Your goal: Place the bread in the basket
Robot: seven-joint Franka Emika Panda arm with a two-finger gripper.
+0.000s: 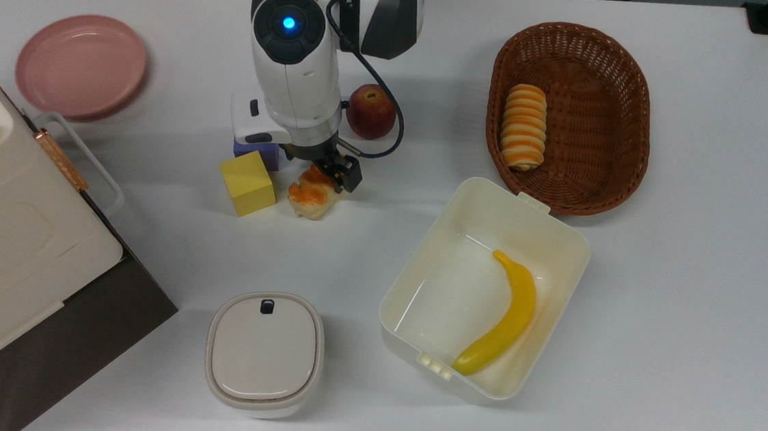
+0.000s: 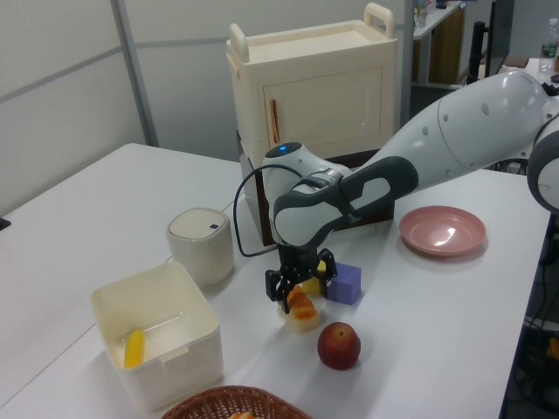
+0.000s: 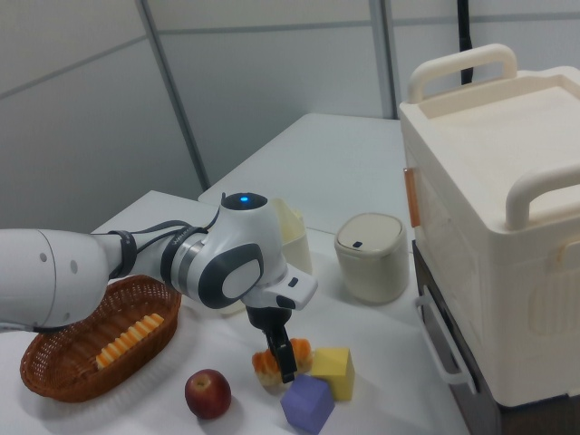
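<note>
- The gripper [image 1: 330,172], fingers spread, straddles the upper end of the bread [image 1: 312,197], which sits on the table [image 1: 692,301] directly beneath it.
- The bread's long axis runs diagonally away from the gripper toward the top view's lower left.
- The wicker basket [image 1: 624,166] lies well apart, to the top view's right of the gripper.

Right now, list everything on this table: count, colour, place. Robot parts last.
bread: one, cream with orange-brown top, table centre, under the pincer
basket: one, reddish-brown wicker, top view's upper right
spiral roll: one, orange and cream, in the basket
apple: one, red, beside the arm
yellow cube: one, beside the bread
purple cube: one, next to the yellow cube
tub: one, cream, below the basket
banana: one, yellow, in the tub
pink plate: one, top view's upper left
lidded container: one, cream, front
cabinet: one, cream, top view's left edge
pincer: one, black, closing around the bread
</note>
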